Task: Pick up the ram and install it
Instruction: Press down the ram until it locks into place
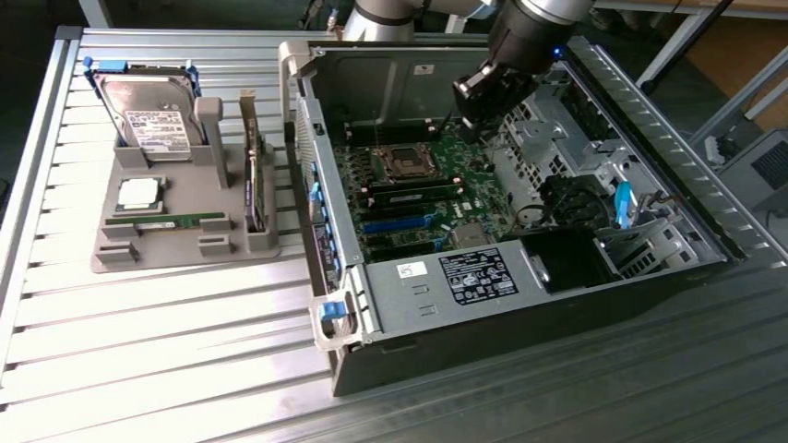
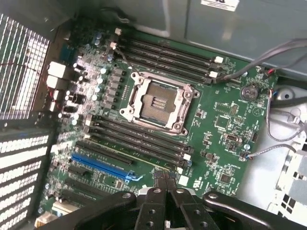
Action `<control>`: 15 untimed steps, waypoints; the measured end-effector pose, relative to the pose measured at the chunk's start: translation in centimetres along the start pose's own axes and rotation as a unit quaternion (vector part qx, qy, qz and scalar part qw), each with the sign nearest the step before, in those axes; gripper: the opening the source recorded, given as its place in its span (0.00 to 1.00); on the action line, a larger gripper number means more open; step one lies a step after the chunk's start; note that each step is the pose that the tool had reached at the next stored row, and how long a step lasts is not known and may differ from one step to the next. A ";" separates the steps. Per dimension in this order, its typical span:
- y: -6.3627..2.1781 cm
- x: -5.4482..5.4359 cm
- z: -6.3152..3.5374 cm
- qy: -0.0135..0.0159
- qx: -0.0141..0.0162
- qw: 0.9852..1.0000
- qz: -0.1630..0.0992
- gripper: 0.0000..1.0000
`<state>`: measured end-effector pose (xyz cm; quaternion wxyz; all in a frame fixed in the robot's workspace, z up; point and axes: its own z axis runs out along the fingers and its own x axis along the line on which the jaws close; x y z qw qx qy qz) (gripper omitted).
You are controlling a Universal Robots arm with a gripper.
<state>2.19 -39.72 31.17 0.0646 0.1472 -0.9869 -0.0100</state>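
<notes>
One ram stick [image 1: 166, 221], green with a white label, lies flat in the grey holder [image 1: 117, 254] at the exterior view's left. A second green stick [image 1: 412, 193] stands in a memory slot just below the empty processor socket [image 1: 401, 162] on the motherboard. My gripper [image 1: 478, 125] hangs inside the open computer case [image 1: 518, 332], above the board's far side and well away from the holder. In the wrist view the gripper [image 2: 165, 181] has its black fingertips pressed together with nothing between them, over the dark memory slots [image 2: 139, 141] beside the socket [image 2: 156, 100].
The holder also carries a hard drive [image 1: 154, 115], a square silver processor [image 1: 138, 192] and an upright expansion card [image 1: 254, 180]. Cables [image 2: 278, 129] and the drive bay [image 1: 640, 231] crowd the case's right side. The case wall [image 1: 302, 138] stands between the holder and the board.
</notes>
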 end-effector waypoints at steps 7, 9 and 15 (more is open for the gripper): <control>0.00 0.0 0.05 -0.002 -0.007 0.999 0.052 0.09; 0.00 0.0 0.07 -0.003 -0.010 0.997 0.080 0.09; 0.00 0.0 0.07 -0.004 -0.012 0.996 0.094 0.09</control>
